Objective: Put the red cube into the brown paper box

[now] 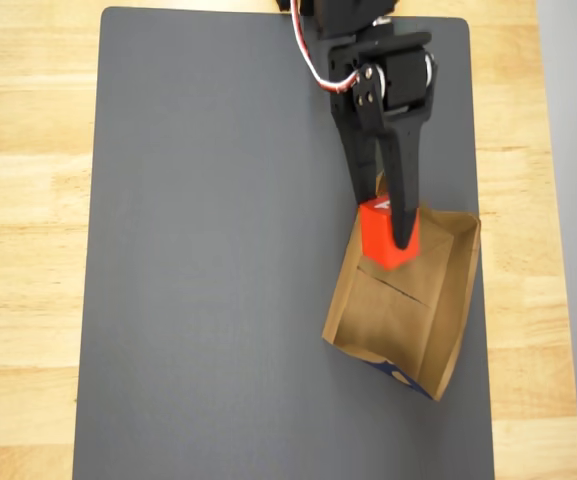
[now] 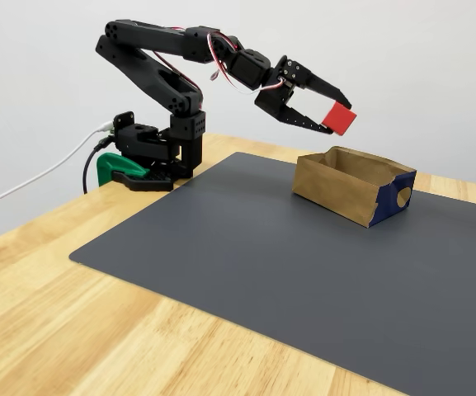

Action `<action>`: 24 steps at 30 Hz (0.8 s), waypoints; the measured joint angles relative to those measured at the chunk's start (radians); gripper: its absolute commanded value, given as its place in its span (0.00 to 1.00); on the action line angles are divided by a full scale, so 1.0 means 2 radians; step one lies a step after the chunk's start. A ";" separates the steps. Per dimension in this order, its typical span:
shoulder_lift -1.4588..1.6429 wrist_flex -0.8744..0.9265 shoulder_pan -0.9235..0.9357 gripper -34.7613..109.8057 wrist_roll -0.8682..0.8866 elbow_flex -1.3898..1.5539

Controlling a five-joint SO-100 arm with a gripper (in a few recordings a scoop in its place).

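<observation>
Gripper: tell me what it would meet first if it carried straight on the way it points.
Holding the cube, the gripper points slightly downward over the box; it would probably meet the box's far wall or floor first, though depth is unclear.

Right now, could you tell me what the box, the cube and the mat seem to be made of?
The brown paper box looks like matte folded kraft paper, with creased walls. The red cube has crisp, evenly coloured faces, probably plastic or painted wood. The dark grey mat seems thin, smooth, low-sheen rubber or vinyl.
</observation>
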 measured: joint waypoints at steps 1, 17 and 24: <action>-0.022 -0.005 -0.001 0.24 0.005 -0.008; -0.128 -0.009 -0.012 0.40 0.020 -0.048; -0.128 -0.007 -0.013 0.41 0.017 -0.049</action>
